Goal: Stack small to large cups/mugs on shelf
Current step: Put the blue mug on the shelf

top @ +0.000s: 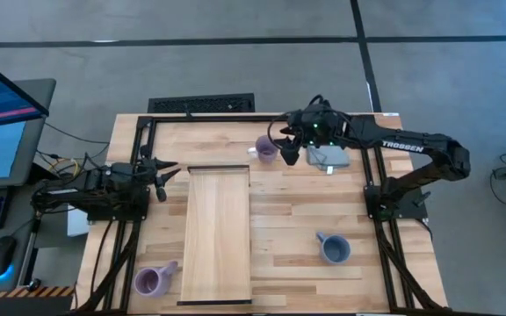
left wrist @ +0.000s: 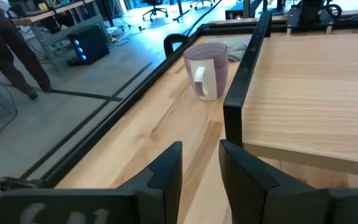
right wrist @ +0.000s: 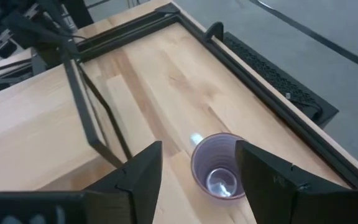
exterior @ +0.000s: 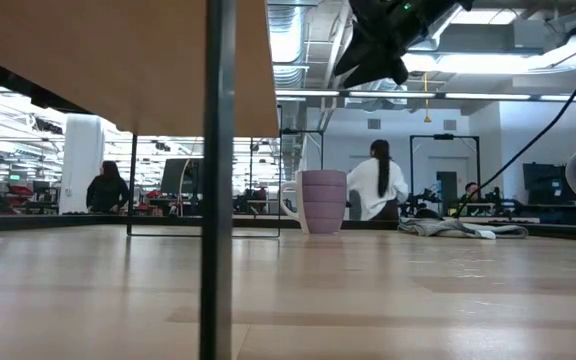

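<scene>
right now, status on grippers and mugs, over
Right gripper part open above purple mug by shelf. Left gripper idle, part open, empty. Nothing in the way.

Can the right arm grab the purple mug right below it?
Probably yes. The right gripper hangs part open well above the purple mug, and nothing sits between its fingers. The shelf stands off to one side.
</scene>
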`<state>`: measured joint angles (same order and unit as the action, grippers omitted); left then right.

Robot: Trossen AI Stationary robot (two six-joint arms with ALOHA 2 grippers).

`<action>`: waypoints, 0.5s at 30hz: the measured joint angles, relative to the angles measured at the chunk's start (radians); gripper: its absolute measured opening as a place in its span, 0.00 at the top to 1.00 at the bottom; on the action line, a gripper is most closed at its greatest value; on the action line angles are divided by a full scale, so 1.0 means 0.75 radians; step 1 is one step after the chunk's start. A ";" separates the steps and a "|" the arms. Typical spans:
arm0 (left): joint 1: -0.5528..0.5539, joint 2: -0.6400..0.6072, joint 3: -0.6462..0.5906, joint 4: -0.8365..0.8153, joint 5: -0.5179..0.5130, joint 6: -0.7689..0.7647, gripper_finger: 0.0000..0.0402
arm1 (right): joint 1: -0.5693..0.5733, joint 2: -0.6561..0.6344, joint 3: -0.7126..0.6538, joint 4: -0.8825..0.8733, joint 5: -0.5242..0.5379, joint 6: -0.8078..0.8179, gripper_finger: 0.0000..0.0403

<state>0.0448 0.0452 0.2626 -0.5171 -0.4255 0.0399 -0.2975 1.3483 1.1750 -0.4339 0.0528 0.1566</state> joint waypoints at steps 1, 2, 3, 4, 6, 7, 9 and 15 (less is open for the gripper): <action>0.000 0.000 0.000 0.000 0.000 0.000 0.76 | 0.001 0.000 0.000 0.000 0.000 -0.005 0.44; 0.000 0.000 0.000 0.000 0.000 0.000 0.76 | 0.002 0.000 0.000 0.000 0.000 -0.007 0.44; 0.000 0.000 0.000 0.000 0.000 0.000 0.76 | 0.001 0.000 0.000 0.000 0.001 -0.007 0.44; 0.000 0.000 0.000 0.000 0.000 0.000 0.76 | 0.001 0.000 0.000 0.000 0.001 -0.007 0.44; 0.000 0.000 0.000 0.000 0.000 0.000 0.76 | 0.001 0.000 0.000 0.000 0.001 -0.008 0.44; 0.000 0.000 0.000 0.000 0.000 0.000 0.76 | 0.001 0.000 0.000 0.000 0.001 -0.008 0.44; 0.000 0.000 0.000 0.000 0.000 0.000 0.76 | 0.001 0.000 0.000 0.000 0.001 -0.009 0.44; 0.000 0.000 0.000 0.000 0.000 0.000 0.76 | 0.001 -0.001 0.000 0.000 0.001 -0.010 0.44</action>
<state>0.0444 0.0452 0.2626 -0.5171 -0.4255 0.0399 -0.2966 1.3479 1.1748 -0.4339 0.0532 0.1493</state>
